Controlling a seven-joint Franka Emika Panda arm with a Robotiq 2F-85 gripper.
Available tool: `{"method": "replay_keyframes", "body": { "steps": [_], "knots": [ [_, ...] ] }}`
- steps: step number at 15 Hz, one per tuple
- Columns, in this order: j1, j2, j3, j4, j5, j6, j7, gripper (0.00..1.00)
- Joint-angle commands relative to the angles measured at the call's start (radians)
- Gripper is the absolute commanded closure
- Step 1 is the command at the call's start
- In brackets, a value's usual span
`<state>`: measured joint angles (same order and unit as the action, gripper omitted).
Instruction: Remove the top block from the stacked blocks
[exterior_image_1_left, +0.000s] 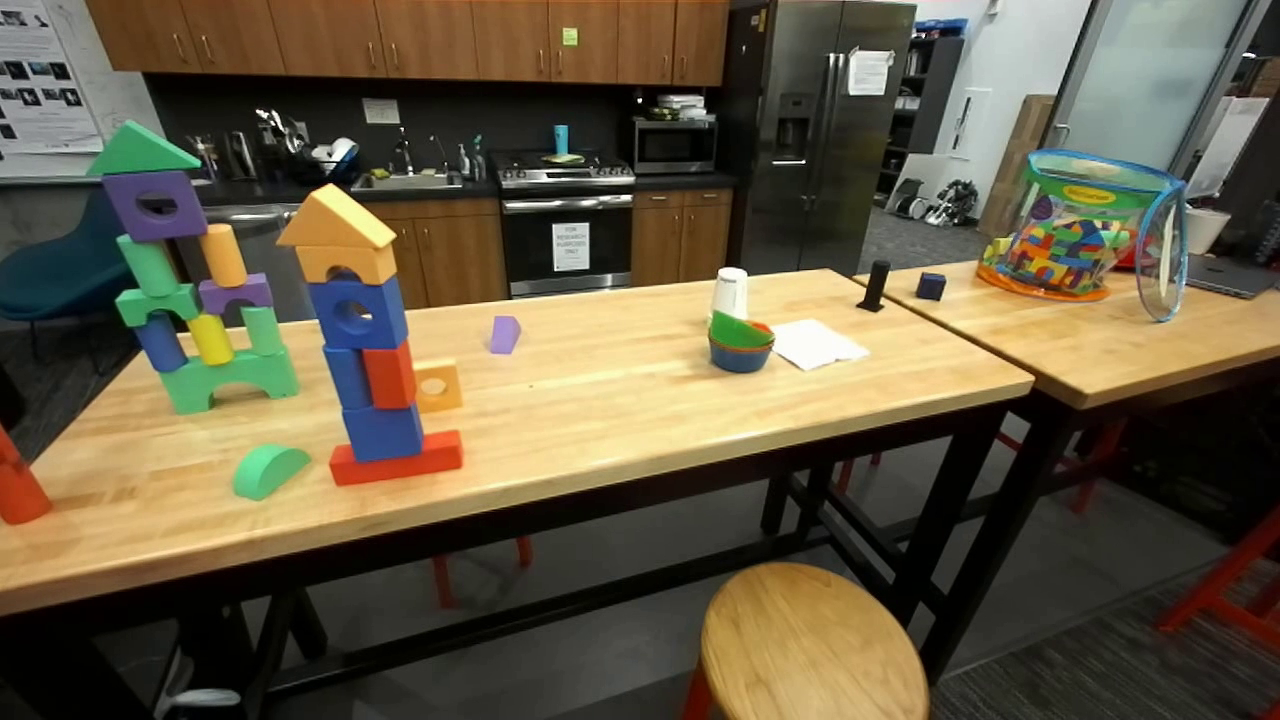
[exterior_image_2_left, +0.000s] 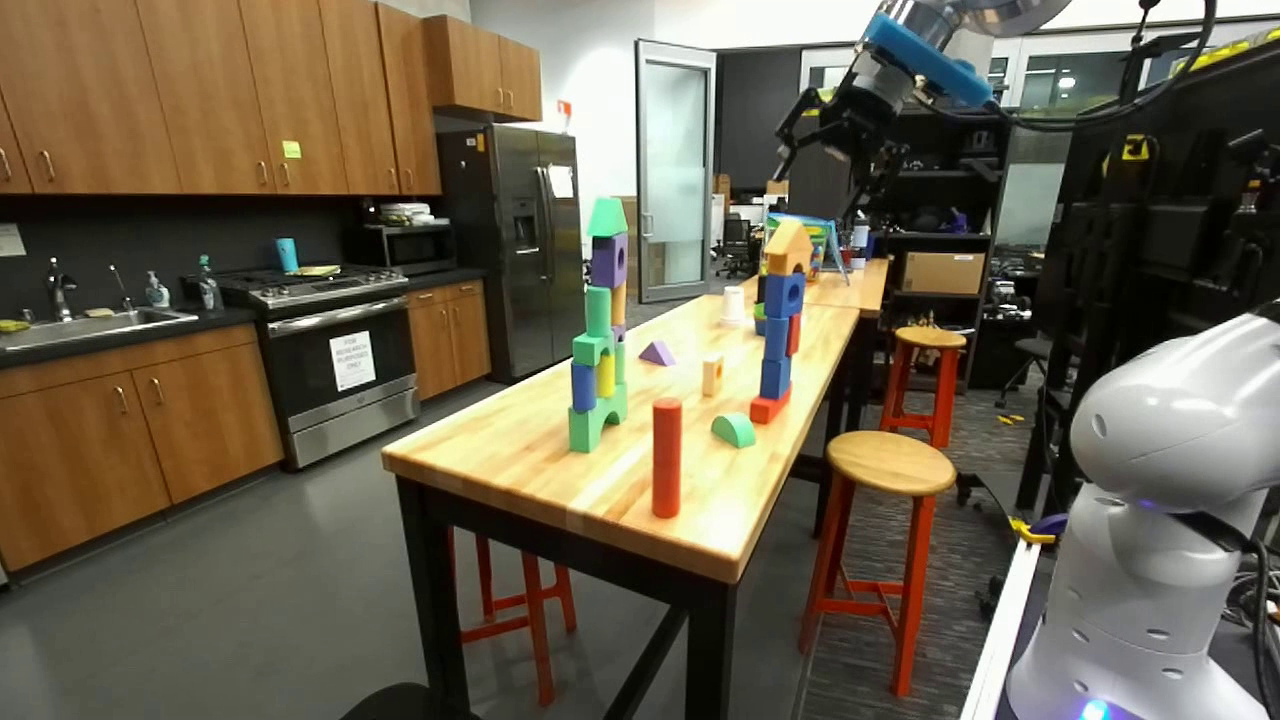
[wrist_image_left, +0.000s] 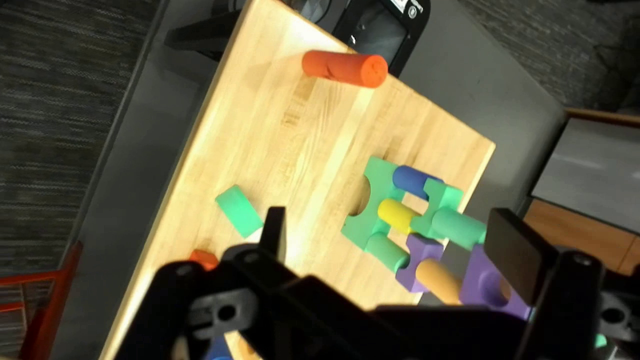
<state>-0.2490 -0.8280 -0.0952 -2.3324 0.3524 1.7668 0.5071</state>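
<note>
Well, seven stacked blocks (exterior_image_1_left: 385, 375) stand near one long edge of the desk (exterior_image_1_left: 600, 395), counting the one yellow, roof-shaped top block (exterior_image_1_left: 338, 218) at the tip. One wider tower (exterior_image_1_left: 222, 258), nearer the other long edge, has ten blocks. Up high, one gripper (wrist_image_left: 395, 243) has its two fingers (wrist_image_left: 520, 255) spread wide apart

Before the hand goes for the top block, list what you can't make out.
Top block: not identifiable in the wrist view, where the hand covers much of its tower.
Inside the blue bowl: mostly hidden in an exterior view by its wall and the green bowl.
Poster: cut off by the top and left edges in an exterior view; writing too small.
</note>
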Motion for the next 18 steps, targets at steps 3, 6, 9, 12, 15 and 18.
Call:
{"method": "replay_keyframes", "body": {
  "steps": [3,6,9,12,15,18],
  "knots": [
    [-0.121,0.072,0.031,0.159,-0.050,-0.016,0.222,0.00],
    [-0.144,0.121,0.061,0.288,-0.166,-0.137,0.336,0.00],
    [-0.102,0.190,0.068,0.426,-0.238,-0.352,0.351,0.00],
    [-0.082,0.157,0.058,0.396,-0.225,-0.373,0.331,0.00],
    [-0.072,0.172,0.057,0.406,-0.224,-0.382,0.332,0.00],
    [-0.073,0.167,0.053,0.405,-0.224,-0.382,0.332,0.00]
  ]
}}
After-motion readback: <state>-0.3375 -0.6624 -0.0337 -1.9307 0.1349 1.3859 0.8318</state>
